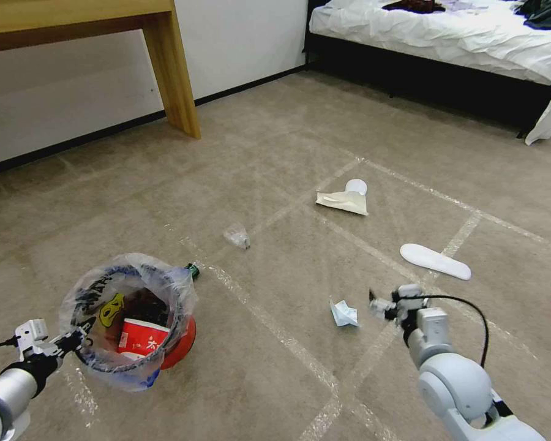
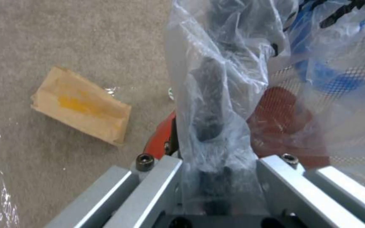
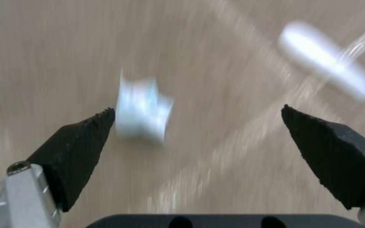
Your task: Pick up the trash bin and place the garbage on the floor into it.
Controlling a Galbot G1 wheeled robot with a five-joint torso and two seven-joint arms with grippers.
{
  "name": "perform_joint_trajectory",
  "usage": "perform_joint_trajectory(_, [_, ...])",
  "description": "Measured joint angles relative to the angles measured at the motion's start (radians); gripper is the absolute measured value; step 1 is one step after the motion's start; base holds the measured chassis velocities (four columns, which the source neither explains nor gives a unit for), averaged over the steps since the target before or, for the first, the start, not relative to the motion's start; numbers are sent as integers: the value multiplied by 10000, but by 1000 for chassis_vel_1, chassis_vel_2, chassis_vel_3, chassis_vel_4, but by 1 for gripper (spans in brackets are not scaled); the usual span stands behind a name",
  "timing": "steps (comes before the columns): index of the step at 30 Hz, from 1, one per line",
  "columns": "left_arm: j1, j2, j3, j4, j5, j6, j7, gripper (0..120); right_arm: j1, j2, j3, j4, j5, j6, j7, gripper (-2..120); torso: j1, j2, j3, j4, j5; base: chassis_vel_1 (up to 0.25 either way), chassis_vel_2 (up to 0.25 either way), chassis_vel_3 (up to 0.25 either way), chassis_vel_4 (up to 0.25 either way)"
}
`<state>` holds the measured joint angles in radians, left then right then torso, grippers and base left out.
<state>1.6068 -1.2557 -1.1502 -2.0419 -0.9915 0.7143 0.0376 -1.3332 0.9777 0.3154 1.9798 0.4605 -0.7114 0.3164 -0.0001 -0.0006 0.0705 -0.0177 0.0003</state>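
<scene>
Taped beige carpet (image 1: 275, 153). L gripper (image 1: 73, 340) clamped on trash bin (image 1: 176, 343) rim at 9 o'clock. R gripper (image 3: 197, 126) wide open, empty, crumpled tissue (image 1: 344, 313) at its 9. Risk: liner-only grip, bin slips.

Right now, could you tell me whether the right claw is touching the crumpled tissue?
Apart. In the right wrist view the open right claw hangs above the floor, with the crumpled tissue lying below, in view between its fingertips.
</scene>
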Motion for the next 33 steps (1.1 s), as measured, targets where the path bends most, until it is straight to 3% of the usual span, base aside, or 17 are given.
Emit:
perform_joint_trajectory(5, [50, -157, -16, -62, 117, -44, 35, 1, 897, -242, -656, -1233, -599, -431, -1100, 100, 0, 0, 0, 13, 3, 0, 0, 0, 0])
perform_joint_trajectory(9, [-56, -97, 187, -65, 139, -44, 25, 1, 1298, -445, -863, -2237, -1382, -428, -2022, 100, 0, 0, 0, -8, -3, 0, 0, 0, 0])
perform_joint_trajectory(12, [-26, -98, 187, -39, 163, -45, 25, 1, 1578, -483, -1049, -2754, -1683, -399, -2400, 100, 0, 0, 0, -3, 3, 0, 0, 0, 0])
perform_joint_trajectory(13, [-20, -79, 204, -8, 173, -45, 24, 1, 1702, -485, -1135, -3070, -1746, -272, -2530, 100, 1, 0, 0, 6, 1, 0, 0, 0, 0])
perform_joint_trajectory(21, [111, -78, 99, -14, 175, -49, 49, 1, 2442, -358, -2054, -4406, -1733, 1119, -2887, 100, 0, 0, 0, 4, -1, 0, 0, 0, 0])
perform_joint_trajectory(33, [162, -239, 94, -160, 327, -50, 5, 1, 3724, 103, -3157, -6103, -2076, 2482, -3653, 100, 0, 0, 0, 2, -2, 0, 0, 0, 0])
